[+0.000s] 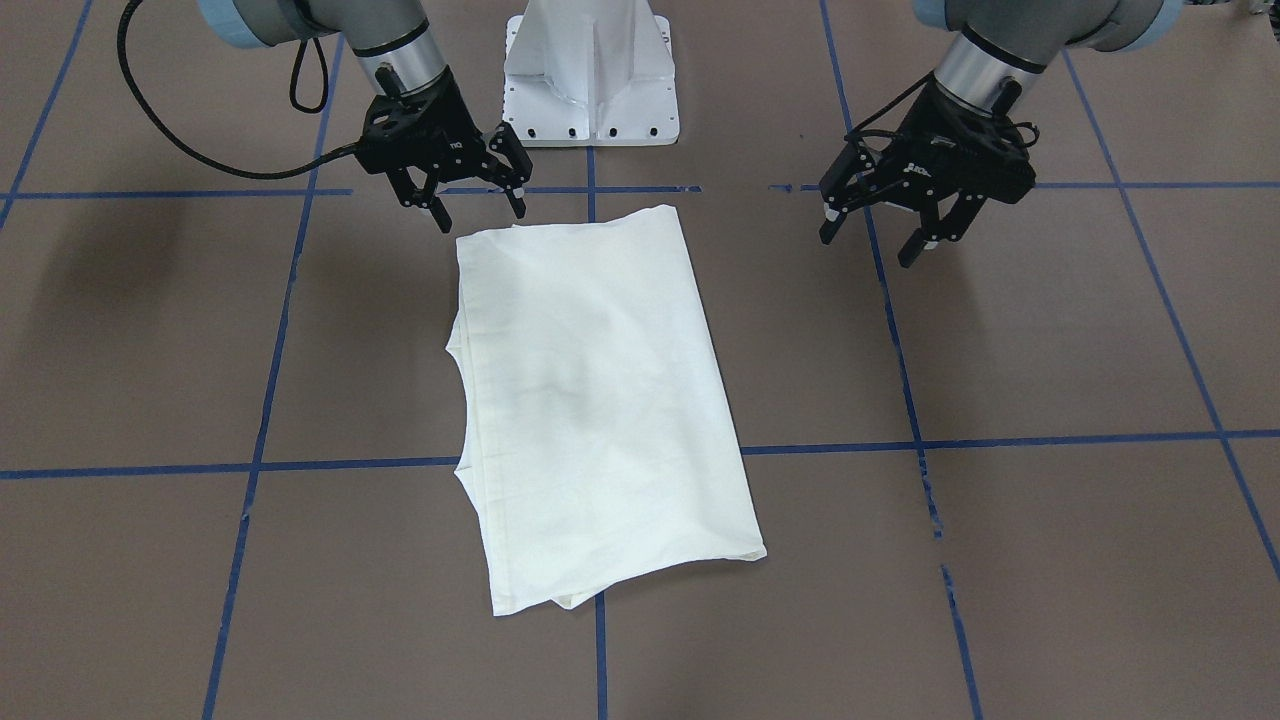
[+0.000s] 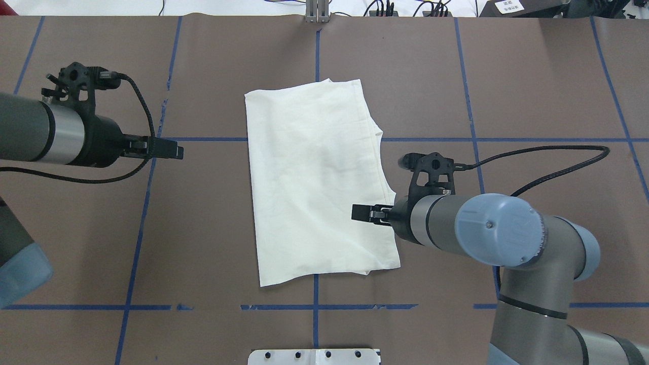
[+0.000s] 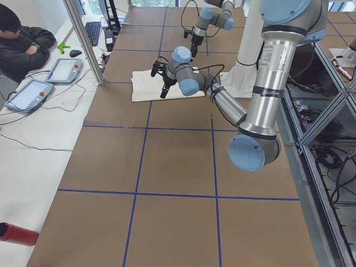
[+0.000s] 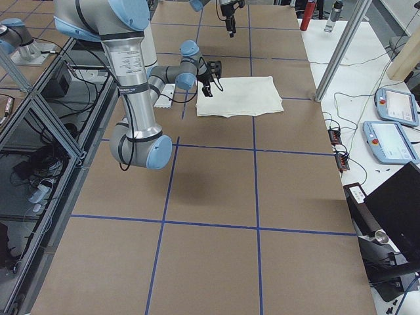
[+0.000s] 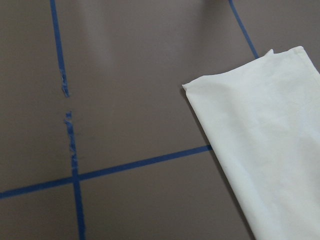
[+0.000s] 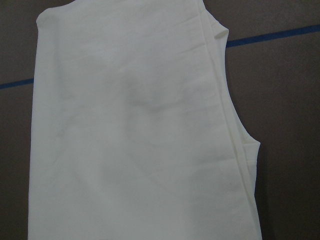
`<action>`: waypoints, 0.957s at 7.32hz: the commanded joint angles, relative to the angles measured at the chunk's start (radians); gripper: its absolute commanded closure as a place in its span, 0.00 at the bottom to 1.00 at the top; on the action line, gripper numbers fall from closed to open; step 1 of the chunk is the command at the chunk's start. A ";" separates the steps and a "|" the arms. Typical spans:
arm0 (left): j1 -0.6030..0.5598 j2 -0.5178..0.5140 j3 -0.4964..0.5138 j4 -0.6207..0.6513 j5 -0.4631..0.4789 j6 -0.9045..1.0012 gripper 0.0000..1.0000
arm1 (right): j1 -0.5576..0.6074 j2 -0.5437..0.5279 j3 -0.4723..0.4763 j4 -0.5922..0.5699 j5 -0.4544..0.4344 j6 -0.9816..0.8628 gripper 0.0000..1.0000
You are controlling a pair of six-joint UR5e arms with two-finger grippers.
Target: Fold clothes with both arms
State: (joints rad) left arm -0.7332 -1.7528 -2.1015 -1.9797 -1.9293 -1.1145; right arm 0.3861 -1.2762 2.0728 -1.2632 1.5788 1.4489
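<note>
A: A brown table [image 1: 1050, 340] crossed with blue tape lines [image 1: 330, 465], and the white robot base [image 1: 590, 80] at its far end. Where is the shirt?

B: The shirt [image 1: 600, 400] lies flat at the middle of the table, folded into a long oblong. The plain cream side is up and no print shows. It sits over a crossing of the tape.

A: And the grippers?

B: Both are released and hold nothing. The right gripper [image 1: 482, 217] hangs with its fingers spread above the shirt's end nearest the base, on the robot's right side, clear of the cloth. The left gripper [image 1: 868, 245] is spread too, over bare table, well apart from the shirt.

A: So another fold looks due, I'd say. What could spoil it?

B: The shirt's edge on the robot's right is stepped. The right wrist view shows layers that don't line up, with two small notches. A shallow pinch there may catch only the top layer, and the bundle would open instead of folding.

A: Anything else?

B: The left gripper has farther to travel. If one gripper lifts before the other has its hold, the cloth would drag and skew. A bit of cloth also pokes out at the end farthest from the base, and it could slip loose
</note>
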 commanded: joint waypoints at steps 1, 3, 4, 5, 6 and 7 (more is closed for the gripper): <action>0.159 0.003 -0.041 -0.048 0.121 -0.269 0.00 | 0.046 -0.081 0.070 0.041 0.007 0.117 0.00; 0.379 -0.002 -0.032 -0.064 0.366 -0.593 0.11 | 0.063 -0.081 0.078 0.041 0.004 0.166 0.00; 0.435 -0.004 -0.020 -0.065 0.412 -0.701 0.27 | 0.069 -0.081 0.076 0.039 0.003 0.169 0.00; 0.498 -0.022 0.003 -0.064 0.458 -0.810 0.36 | 0.073 -0.083 0.076 0.039 0.000 0.174 0.00; 0.553 -0.066 0.059 -0.064 0.493 -0.890 0.39 | 0.073 -0.083 0.076 0.039 -0.002 0.182 0.00; 0.566 -0.100 0.124 -0.065 0.516 -0.919 0.39 | 0.073 -0.084 0.078 0.041 -0.003 0.191 0.00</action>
State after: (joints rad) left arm -0.2048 -1.8113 -2.0469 -2.0437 -1.4499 -1.9683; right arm 0.4578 -1.3593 2.1495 -1.2238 1.5775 1.6295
